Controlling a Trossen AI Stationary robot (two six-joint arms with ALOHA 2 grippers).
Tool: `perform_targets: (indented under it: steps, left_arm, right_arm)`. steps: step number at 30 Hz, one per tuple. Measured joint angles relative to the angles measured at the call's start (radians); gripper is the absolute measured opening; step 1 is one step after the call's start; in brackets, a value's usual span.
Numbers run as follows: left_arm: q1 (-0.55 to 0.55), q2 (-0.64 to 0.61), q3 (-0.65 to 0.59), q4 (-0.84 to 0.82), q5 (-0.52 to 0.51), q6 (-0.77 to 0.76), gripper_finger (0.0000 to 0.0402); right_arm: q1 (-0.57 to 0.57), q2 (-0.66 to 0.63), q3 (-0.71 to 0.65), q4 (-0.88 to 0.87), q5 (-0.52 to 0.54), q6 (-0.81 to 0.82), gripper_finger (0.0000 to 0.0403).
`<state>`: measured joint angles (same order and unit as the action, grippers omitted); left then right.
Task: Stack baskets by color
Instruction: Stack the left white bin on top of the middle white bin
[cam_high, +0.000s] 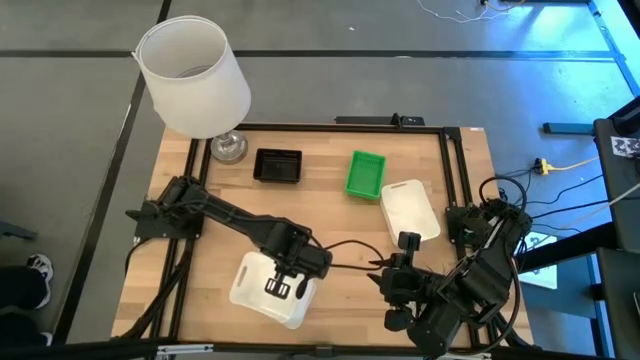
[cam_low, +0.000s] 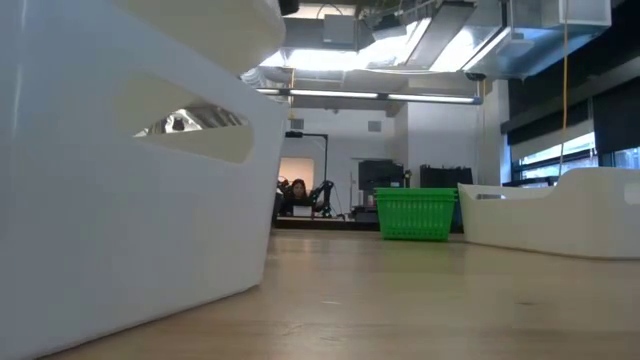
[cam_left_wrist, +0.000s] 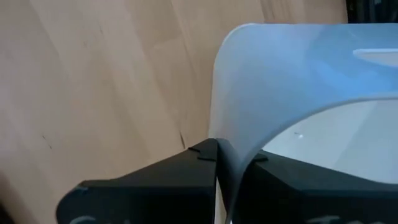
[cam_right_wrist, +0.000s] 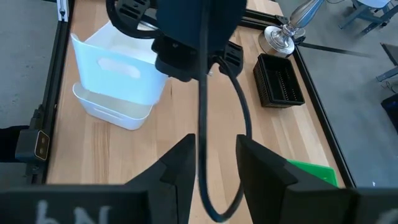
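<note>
Near the table's near left, my left gripper (cam_high: 283, 285) is shut on a white basket (cam_right_wrist: 115, 59). That basket is tilted over a second white basket (cam_right_wrist: 112, 113), which stands on the table. A third white basket (cam_high: 410, 208) lies right of the middle. Farther back stand a green basket (cam_high: 365, 173) and a black basket (cam_high: 277, 165). Toward the near right, my right gripper (cam_right_wrist: 217, 168) hangs open above the table, pointing at the left gripper, with no basket between its fingers. My left gripper pinches the upper white basket's side wall at its rim (cam_left_wrist: 225, 163), one finger inside the basket and one outside. The fingers come from above, pointing down. The basket hangs tilted, its bottom still low over the lower basket (cam_right_wrist: 93, 99); I cannot tell whether the two touch.
A big white bucket-like shade (cam_high: 195, 75) on a metal foot (cam_high: 228, 148) stands at the far left corner. A black cable (cam_right_wrist: 202, 124) from the left arm loops down in front of my right gripper's fingers. Bare wood lies between the two arms.
</note>
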<state>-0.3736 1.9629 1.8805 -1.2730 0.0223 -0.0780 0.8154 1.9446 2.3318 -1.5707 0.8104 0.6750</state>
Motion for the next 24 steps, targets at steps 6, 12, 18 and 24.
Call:
perform_targets:
  steps: [6, 12, 18, 24]
  left_arm:
    - [0.003, 0.018, 0.002, -0.018, 0.024, 0.037, 0.0000]
    - [0.003, 0.018, 0.003, -0.043, 0.082, 0.039, 0.0000]
    - [0.000, 0.019, 0.057, -0.111, 0.091, 0.048, 0.0000]
    - [0.000, 0.016, 0.154, -0.193, 0.082, 0.054, 0.0000]
  right_arm:
    - [0.000, 0.000, 0.000, 0.000, 0.000, -0.001, 0.0117]
    - [0.000, 0.000, 0.000, 0.000, 0.000, -0.002, 0.0117]
    - [0.000, 0.000, 0.000, 0.000, 0.000, -0.002, 0.0117]
    - [0.000, 0.000, 0.000, 0.000, 0.000, -0.002, 0.0117]
